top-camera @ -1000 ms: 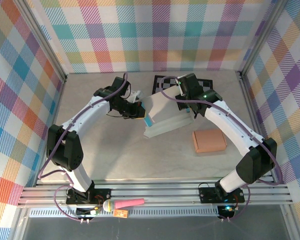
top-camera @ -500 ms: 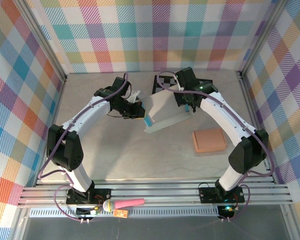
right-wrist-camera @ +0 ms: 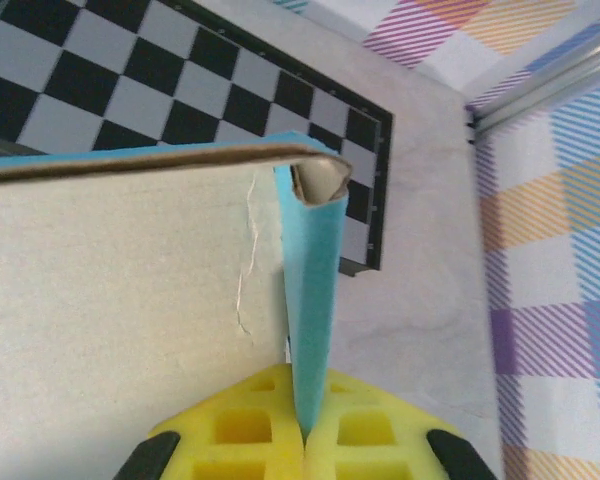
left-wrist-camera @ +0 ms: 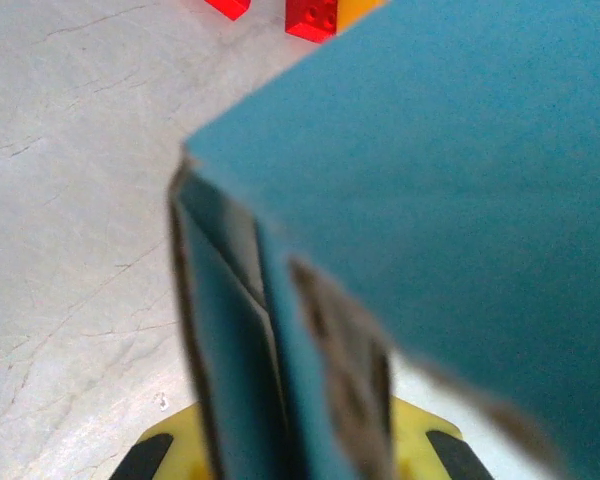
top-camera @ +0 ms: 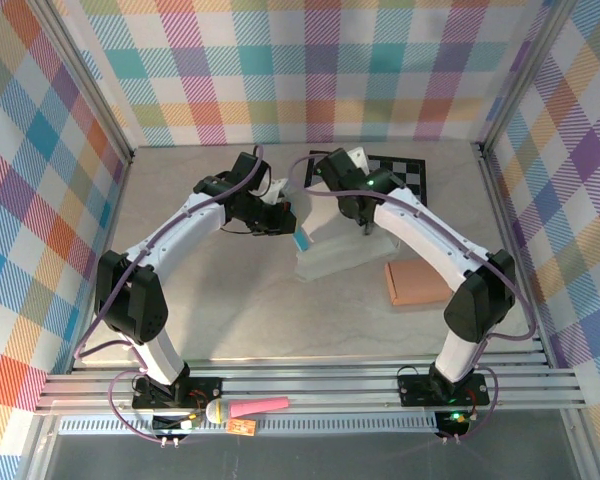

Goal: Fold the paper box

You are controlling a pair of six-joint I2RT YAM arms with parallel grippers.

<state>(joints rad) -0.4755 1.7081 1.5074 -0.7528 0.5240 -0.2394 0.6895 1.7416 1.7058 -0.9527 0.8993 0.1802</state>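
Observation:
The paper box [top-camera: 335, 255], pale inside with blue outer faces, stands half raised at the table's centre. My left gripper [top-camera: 292, 228] is at its left end, shut on a blue wall. In the left wrist view that blue cardboard [left-wrist-camera: 430, 180] looms close and blurred, and the left gripper [left-wrist-camera: 300, 460] clamps its folded layers between yellow fingers [left-wrist-camera: 170, 450]. My right gripper [top-camera: 365, 220] reaches over the box from the front. The right gripper [right-wrist-camera: 305, 430] is shut on a thin blue flap [right-wrist-camera: 310, 300] that rises beside the pale inner panel [right-wrist-camera: 130, 300].
A brown cardboard box [top-camera: 418, 282] lies right of the paper box. A checkerboard mat [top-camera: 400, 175] lies at the back, also in the right wrist view [right-wrist-camera: 180, 90]. Red bricks [left-wrist-camera: 310, 15] sit beyond the left gripper. Plaid walls close three sides.
The right arm's wrist has turned almost in place over the box, still holding its flap. The box has shifted slightly right and stands more upright. The left gripper has barely moved.

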